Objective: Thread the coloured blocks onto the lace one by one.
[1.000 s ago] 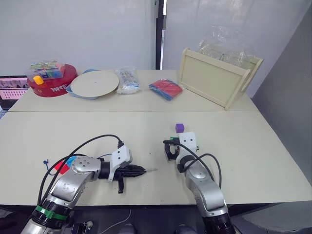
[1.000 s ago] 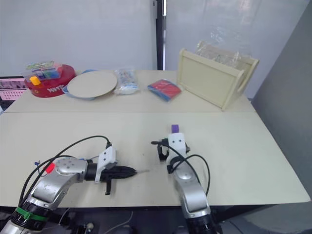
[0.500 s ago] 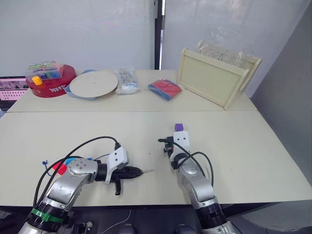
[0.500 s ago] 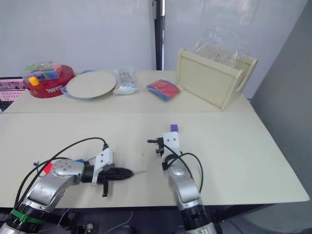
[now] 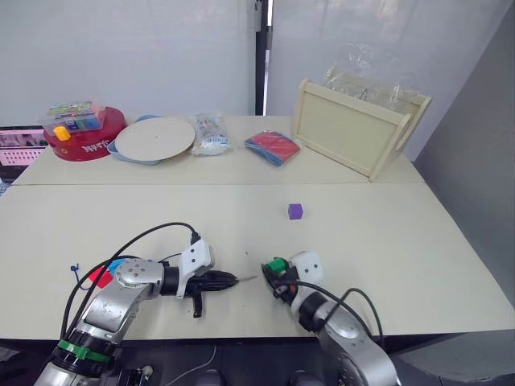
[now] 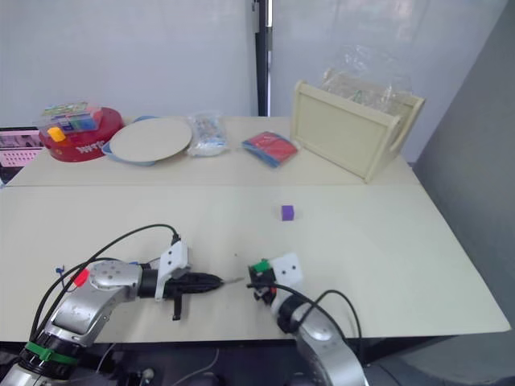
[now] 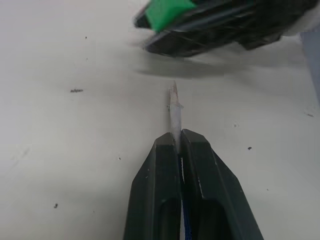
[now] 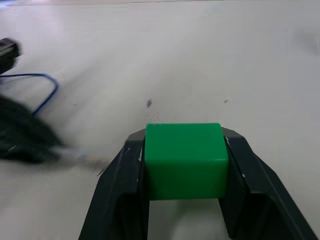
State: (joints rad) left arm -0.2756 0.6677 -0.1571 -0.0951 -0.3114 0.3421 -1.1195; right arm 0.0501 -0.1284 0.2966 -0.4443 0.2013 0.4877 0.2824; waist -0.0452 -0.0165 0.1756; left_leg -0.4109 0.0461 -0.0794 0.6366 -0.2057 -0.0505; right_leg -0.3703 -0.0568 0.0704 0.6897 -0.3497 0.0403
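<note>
Swinging back from the purple cube (image 5: 295, 211), your right gripper (image 5: 274, 272) now pinches the green cube (image 8: 183, 160) just beside the lace tip (image 7: 174, 107), which your left gripper (image 5: 228, 280) clamps above the worktop (image 5: 386, 241); threading looks imminent.

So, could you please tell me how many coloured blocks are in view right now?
4. A green block is clamped in the right gripper; a purple block lies on the table farther out; a red block and a blue block sit by the left arm. More may be hidden.
</note>
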